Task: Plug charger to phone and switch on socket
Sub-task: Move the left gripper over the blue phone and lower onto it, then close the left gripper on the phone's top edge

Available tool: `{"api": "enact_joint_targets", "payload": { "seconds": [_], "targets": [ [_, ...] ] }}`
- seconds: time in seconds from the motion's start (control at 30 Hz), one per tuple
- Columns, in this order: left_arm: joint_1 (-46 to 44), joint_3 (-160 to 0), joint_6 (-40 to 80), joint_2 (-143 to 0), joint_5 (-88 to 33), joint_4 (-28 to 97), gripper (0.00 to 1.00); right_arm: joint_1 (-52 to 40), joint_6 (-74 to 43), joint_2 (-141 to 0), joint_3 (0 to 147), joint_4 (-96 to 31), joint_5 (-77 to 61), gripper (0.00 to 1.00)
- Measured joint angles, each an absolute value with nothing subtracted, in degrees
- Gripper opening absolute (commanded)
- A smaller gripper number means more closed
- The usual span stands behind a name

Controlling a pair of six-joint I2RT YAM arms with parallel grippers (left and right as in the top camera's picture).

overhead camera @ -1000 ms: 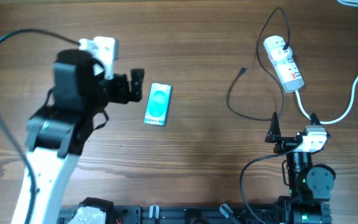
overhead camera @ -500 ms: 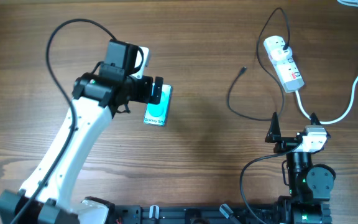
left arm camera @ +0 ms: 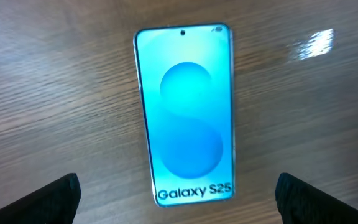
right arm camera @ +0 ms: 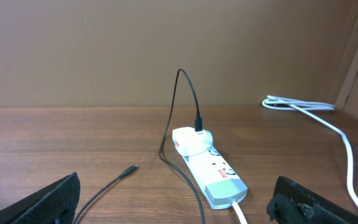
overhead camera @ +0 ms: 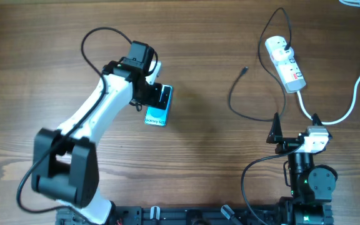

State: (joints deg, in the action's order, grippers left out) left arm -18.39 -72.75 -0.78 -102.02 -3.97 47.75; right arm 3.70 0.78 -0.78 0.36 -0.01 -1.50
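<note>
The phone lies flat on the wooden table, turquoise screen up, and fills the left wrist view with its "Galaxy S25" text nearest the camera. My left gripper hovers over it, open, with one finger on each side of its text end and not touching it. The white socket lies at the far right, and shows in the right wrist view. The charger's white adapter sits in it. Its black cable loops to a loose connector tip, also in the right wrist view. My right gripper is open and empty, short of the socket.
A thick white cord runs from the socket to the table's right edge and on behind. The black cable loop lies between the phone and the socket. A wall stands behind the table in the right wrist view.
My left arm has come down, bringing its open gripper from high up to close above the phone. The right arm, charger and socket have not moved.
</note>
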Motion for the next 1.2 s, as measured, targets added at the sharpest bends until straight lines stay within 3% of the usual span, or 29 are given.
{"api": "enact_joint_targets", "payload": {
  "seconds": [0.63, 1.2],
  "targets": [
    [-21.17, -72.77, -2.94, -112.44, -2.02, 42.30, 1.00, 3.70, 0.78, -0.78, 0.36, -0.01, -1.50, 1.00],
    [-21.17, -72.77, -1.41, -112.81, -2.28, 40.66, 0.99, 3.70, 0.78, -0.78, 0.36, -0.01, -1.50, 1.00]
  ]
}}
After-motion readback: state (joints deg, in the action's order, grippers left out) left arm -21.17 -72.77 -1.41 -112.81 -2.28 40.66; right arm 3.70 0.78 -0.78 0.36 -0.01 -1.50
